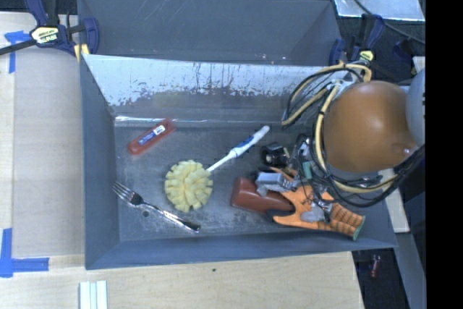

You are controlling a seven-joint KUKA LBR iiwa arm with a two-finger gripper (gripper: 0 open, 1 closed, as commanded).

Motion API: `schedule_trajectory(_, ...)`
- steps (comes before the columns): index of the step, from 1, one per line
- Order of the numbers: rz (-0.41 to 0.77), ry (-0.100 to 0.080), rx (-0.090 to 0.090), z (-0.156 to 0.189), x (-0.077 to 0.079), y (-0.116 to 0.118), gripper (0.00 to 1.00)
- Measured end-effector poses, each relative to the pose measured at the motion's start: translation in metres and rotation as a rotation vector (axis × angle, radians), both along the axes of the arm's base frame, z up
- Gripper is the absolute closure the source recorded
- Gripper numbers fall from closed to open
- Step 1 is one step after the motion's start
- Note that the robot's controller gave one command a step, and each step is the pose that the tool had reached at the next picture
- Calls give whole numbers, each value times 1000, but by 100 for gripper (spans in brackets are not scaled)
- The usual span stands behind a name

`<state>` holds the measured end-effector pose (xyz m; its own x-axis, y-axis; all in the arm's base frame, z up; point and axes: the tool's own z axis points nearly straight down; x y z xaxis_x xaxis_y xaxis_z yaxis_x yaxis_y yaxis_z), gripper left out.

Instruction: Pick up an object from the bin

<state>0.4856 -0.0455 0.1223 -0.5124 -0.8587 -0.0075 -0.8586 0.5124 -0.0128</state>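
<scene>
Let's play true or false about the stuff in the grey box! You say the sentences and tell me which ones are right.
1. The fluffy yellow brush lies near the middle of the bin. True.
2. The fork lies on top of the red tube. False: the two are apart. The fork is at the lower left of the bin floor, and the tube is at the upper left.
3. The brush's handle is white. True.
4. The orange-handled tool lies in the bin's left corner. False: it lies at the lower right.
5. The robot arm is over the bin's right side. True.
</scene>
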Motion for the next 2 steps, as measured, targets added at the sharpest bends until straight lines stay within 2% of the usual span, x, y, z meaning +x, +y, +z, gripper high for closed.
schedule_trajectory(1, 80, -13, -3, 13, 14, 4, 0)
schedule_trajectory(2, 155, -4, -5, -18, 3, 7, 0)
